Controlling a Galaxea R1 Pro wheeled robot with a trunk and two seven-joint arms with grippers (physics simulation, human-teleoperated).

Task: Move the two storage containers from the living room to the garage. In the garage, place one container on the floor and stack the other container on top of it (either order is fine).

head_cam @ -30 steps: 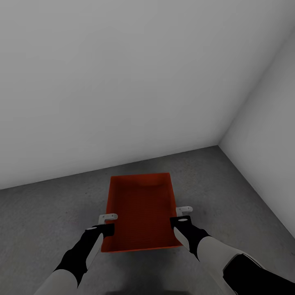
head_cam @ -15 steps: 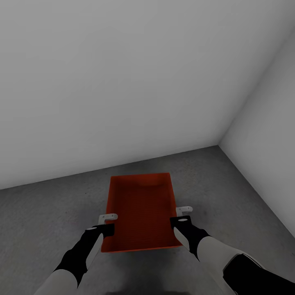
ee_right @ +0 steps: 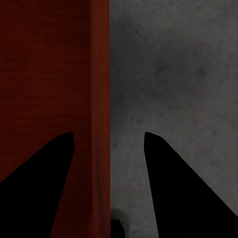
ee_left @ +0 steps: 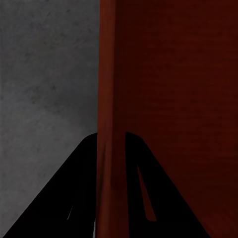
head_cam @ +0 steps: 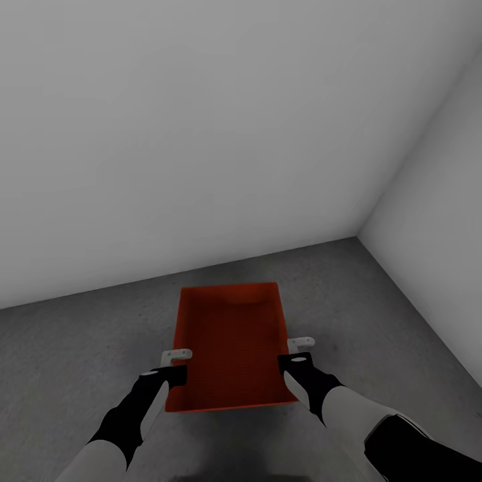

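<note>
Black fingers of the left gripper (ee_left: pixel 111 144) sit pinched on the long side wall of the orange-red rectangular open-top plastic storage container (head_cam: pixel 231 345); in the left wrist view the thin red wall runs straight between the two tips, which touch it on either side. The right gripper (ee_right: pixel 109 139) straddles the opposite wall with its fingers spread wide: one tip hangs over the bin's inside, the other over the concrete outside, and neither presses the wall.

Seen from the head camera, both grippers flank the near half of the bin, left gripper (head_cam: pixel 175 365) at one rim and right gripper (head_cam: pixel 298 353) at the other. The bin lies lengthwise away from the robot on or above the dark grey mottled concrete floor (head_cam: pixel 80 348), near the corner where two plain grey-white walls (head_cam: pixel 201 134) meet. Whether its base already touches the concrete I cannot tell. I see one bin here.

My judgement is that this is the set-down of a bin in the garage, with one side already let go. The danger lies in that lopsided hold: if the bin is still off the floor, a single pinch on one wall could let it tip or swing toward the free side. Should the left arm pull away before its fingers part, it would drag or skew the bin, making a later stack sit crooked.
</note>
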